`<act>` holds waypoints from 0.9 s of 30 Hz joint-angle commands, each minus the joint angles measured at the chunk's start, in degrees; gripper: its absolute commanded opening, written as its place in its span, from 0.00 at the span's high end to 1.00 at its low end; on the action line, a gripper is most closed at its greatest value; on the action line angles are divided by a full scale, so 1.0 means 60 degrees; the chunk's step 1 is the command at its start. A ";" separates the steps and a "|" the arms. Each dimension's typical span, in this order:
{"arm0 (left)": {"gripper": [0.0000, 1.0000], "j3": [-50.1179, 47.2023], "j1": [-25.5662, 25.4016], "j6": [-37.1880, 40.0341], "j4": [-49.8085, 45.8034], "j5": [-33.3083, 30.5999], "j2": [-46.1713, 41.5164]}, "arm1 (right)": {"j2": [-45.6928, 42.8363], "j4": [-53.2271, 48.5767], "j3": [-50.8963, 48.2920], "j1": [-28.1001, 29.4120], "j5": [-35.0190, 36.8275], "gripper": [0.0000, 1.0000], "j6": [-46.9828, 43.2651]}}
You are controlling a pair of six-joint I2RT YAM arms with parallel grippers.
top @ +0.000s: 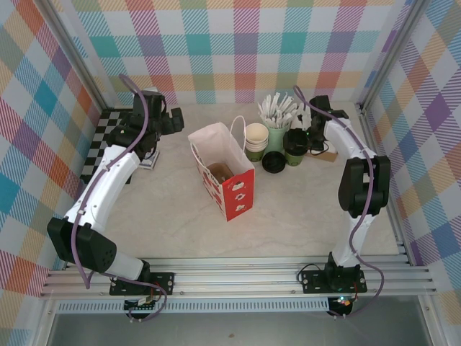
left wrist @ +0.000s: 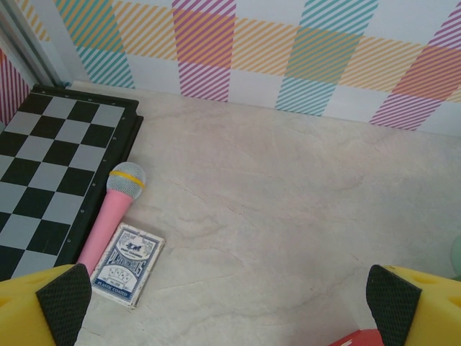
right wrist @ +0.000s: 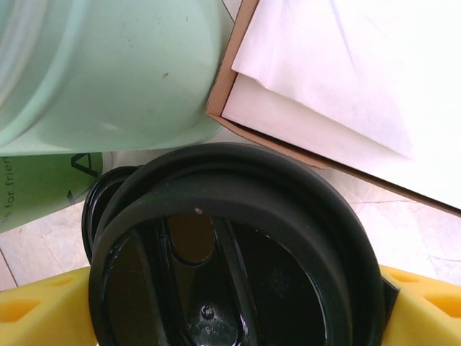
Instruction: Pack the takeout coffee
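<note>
Straddling the takeout coffee beside the mint cup with the right gripper; jaws wide, perhaps not gripping yet. Calling for squeezing gently, staying upright, lifting toward the paper bag. Left gripper hanging wide open.

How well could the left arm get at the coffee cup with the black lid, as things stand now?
Probably not well. The white paper bag stands between the left pincer and the coffee cup, and the right pincer straddles that cup.
</note>
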 commanded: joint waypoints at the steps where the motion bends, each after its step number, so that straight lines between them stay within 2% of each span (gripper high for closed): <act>1: 0.00 0.0040 0.0075 -0.0003 -0.0093 -0.0005 -0.0144 | -0.0493 -0.0182 -0.0340 0.0045 0.0105 0.17 0.0173; 10: 0.00 -0.0087 0.0075 -0.0182 -0.0016 0.0128 -0.0352 | -0.1540 -0.0123 -0.1443 0.0011 0.0164 0.21 0.0581; 16: 0.00 0.0007 0.0072 -0.0966 -0.0066 0.0447 -0.0446 | -0.3042 -0.0167 -0.3025 0.0119 -0.0260 0.21 0.1219; 21: 0.00 0.0319 0.0075 -0.1575 -0.0404 0.0655 -0.0321 | -0.4319 0.0052 -0.4317 0.0684 -0.0268 0.20 0.1927; 27: 0.00 0.0332 0.0075 -0.1760 -0.0393 0.0865 -0.0262 | -0.4862 0.0235 -0.5151 0.1390 -0.0161 0.19 0.2544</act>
